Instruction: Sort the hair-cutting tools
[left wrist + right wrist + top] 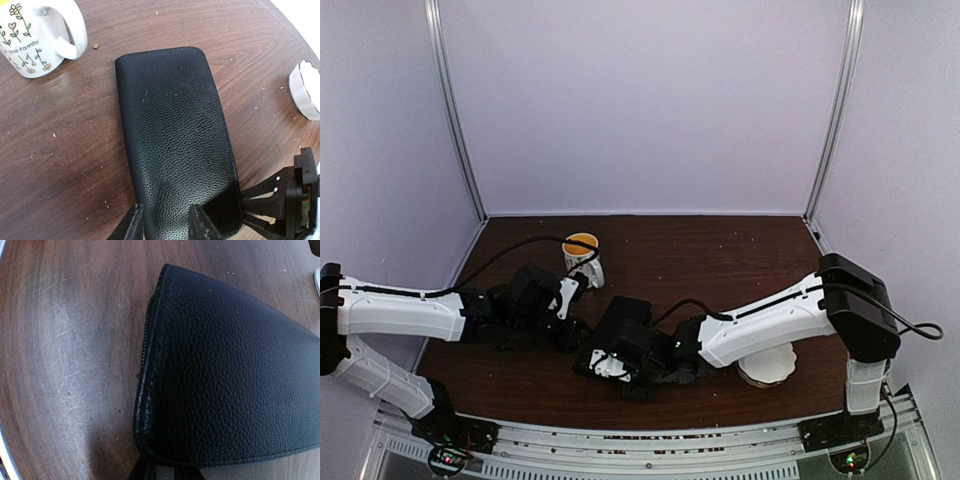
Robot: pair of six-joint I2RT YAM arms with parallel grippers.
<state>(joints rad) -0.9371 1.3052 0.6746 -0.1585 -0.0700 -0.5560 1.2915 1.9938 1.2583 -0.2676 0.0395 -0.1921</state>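
R tool (159, 473) mostly cropped at case (230, 370) edge

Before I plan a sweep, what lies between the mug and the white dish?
The black case, lying flat between the mug and the white dish; the left wrist view shows it.

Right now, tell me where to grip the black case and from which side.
Probably the short end of the black case by the left gripper, approached low along the table: it lies flat, so only a thin edge fits between the jaws.
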